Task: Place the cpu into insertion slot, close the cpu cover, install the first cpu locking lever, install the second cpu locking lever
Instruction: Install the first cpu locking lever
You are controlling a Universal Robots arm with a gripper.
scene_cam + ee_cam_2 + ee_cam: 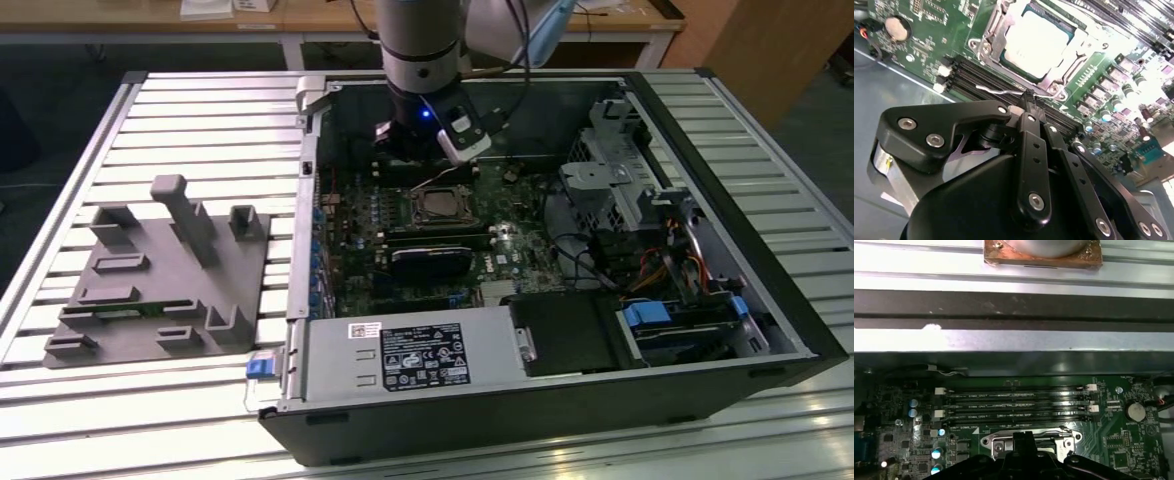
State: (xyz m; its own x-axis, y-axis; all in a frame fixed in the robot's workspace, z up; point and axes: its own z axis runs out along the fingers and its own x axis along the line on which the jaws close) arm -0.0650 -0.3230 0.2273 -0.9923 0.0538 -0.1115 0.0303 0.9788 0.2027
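The cpu (1034, 42), a silvery-grey square, lies flat in the insertion slot (442, 207) on the green motherboard. The cpu cover (995, 22), a silvery frame, lies down around the chip. A thin wire locking lever (996, 91) runs beside the socket's edge, over the memory slots. My gripper (1029, 100) is shut, and its black tips touch that lever near its middle. In the exterior view the gripper (427, 168) hangs inside the open case, just behind the socket. In the first wrist view the gripper (1024, 439) stands over the socket frame (1066, 440).
Long black memory slots (1014, 402) lie right beside the socket. A long black card (430, 262) and a grey labelled power-supply box (400, 355) sit toward the front. A drive cage (601, 190) and cables fill the exterior view's right. A grey fixture block (160, 280) rests outside the case.
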